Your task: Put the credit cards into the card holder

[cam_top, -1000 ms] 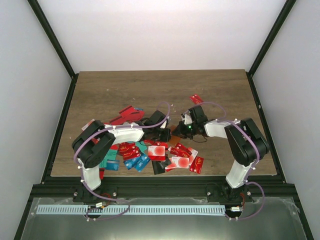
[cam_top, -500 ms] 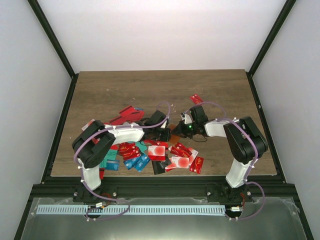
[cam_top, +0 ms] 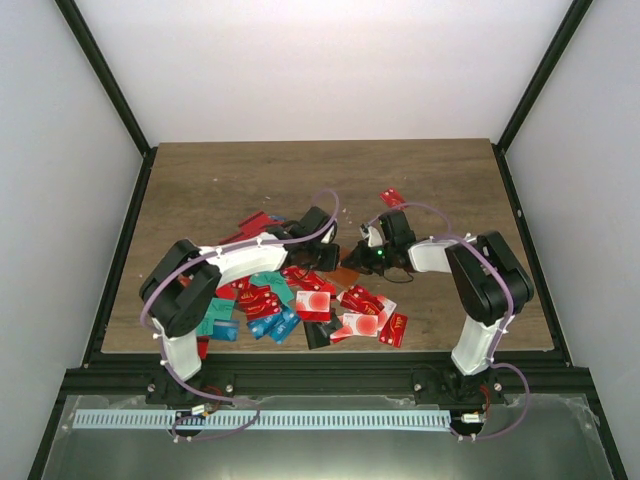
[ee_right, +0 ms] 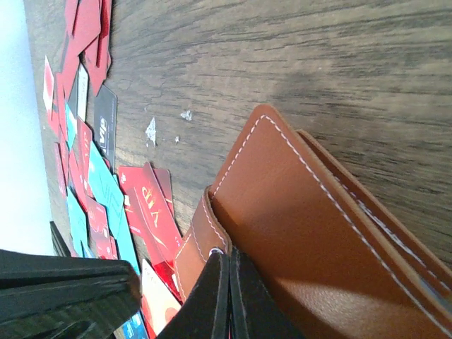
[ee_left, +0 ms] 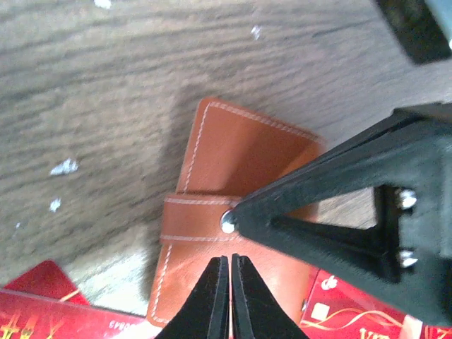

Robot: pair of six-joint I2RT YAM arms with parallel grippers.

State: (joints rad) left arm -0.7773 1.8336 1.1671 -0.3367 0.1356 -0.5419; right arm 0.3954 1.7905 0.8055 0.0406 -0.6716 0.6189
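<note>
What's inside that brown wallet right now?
Nothing inside shows. The card holder lies folded closed on the table, strap across it, so its covers hide whether any cards are in it.

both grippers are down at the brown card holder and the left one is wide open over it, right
Not wide open: the left gripper is shut tight over the card holder, as the left wrist view shows. The right gripper is indeed down at the brown holder too.

The wooden table (cam_top: pixel 220 180) carries scattered credit cards (cam_top: pixel 313 305) and the brown card holder (ee_left: pixel 233 162).
</note>
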